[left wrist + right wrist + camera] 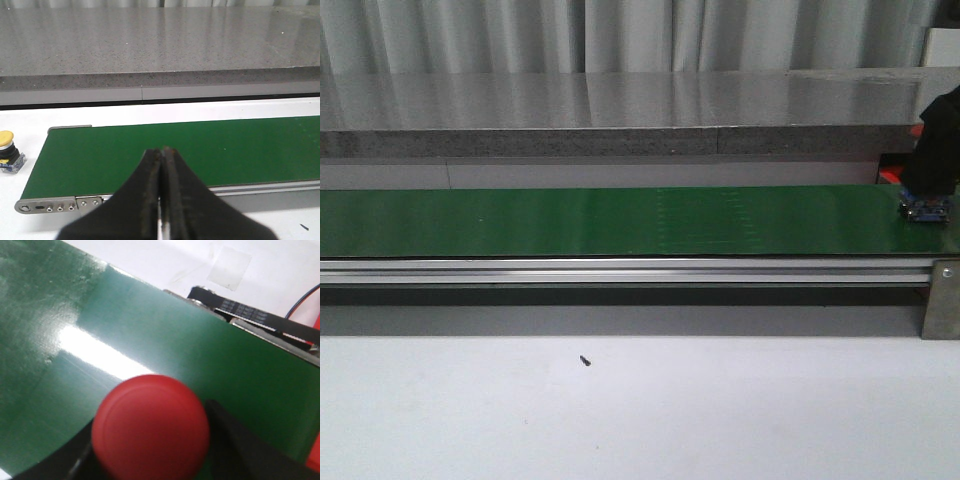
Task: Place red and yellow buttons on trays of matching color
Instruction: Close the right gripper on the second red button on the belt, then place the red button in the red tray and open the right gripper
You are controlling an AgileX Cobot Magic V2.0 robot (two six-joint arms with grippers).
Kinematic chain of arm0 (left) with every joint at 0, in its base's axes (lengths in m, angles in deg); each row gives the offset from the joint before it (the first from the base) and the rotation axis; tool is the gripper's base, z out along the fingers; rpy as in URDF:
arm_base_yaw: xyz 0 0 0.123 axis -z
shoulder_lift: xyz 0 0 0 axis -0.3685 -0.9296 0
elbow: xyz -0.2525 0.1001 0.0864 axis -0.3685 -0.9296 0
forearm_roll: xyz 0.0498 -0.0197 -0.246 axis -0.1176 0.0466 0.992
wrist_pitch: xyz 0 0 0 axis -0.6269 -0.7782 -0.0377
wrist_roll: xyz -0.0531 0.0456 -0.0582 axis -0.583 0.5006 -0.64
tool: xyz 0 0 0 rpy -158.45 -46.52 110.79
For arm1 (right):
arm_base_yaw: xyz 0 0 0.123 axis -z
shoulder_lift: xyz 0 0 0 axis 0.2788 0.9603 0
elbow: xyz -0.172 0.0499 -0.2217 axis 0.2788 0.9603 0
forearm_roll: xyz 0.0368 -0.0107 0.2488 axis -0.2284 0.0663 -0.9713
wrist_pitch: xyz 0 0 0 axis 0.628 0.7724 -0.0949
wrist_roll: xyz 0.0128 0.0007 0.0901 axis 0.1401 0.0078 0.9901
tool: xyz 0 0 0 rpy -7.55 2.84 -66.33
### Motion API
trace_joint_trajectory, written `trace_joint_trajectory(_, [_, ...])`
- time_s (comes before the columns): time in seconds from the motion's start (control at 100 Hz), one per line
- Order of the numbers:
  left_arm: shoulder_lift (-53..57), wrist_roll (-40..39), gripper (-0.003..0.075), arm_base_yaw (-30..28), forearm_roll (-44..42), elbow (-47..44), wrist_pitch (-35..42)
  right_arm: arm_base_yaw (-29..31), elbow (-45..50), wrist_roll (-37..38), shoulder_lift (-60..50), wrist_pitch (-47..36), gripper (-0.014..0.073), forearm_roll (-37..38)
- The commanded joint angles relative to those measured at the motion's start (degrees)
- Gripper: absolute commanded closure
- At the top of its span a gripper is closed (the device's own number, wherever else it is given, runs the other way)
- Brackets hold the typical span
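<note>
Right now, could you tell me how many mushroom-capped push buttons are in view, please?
2. The red-capped push button sits between the right gripper fingers over the green belt; the yellow-capped push button rests beside the belt's end. Others may be hidden.

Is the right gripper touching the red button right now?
Touching. In the right wrist view the black fingers press against both sides of the red button, no gap visible, over the green belt.

Your left gripper [161, 200] hangs with its two black fingers pressed flat together and nothing between them, while your right gripper [150, 450] reaches low at the far right, its fingers closed on either side of the red button [150, 427].
</note>
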Motion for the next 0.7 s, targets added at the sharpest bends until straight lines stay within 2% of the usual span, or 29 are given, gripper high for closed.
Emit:
trace_joint_trajectory(0.0, [-0.36,-0.03,0.074,0.45,0.58,1.61,4.74,1.06,-2.98,-0.69,-2.79,-0.7,0.0472,-1.68])
trace_joint_trajectory(0.2, [-0.36,-0.03,0.074,0.45,0.58,1.61,4.74,5.83,-10.96,0.5,-2.85,4.59,0.0472,-1.68])
trace_joint_trajectory(0.39, [-0.36,-0.03,0.074,0.45,0.58,1.61,4.74,11.85,-19.91,1.11,-1.19,4.25,0.0472,-1.47])
trace_joint_trajectory(0.69, [-0.36,-0.03,0.074,0.45,0.58,1.61,4.74,18.72,-32.12,1.11,10.82,3.37,0.0472,-1.42])
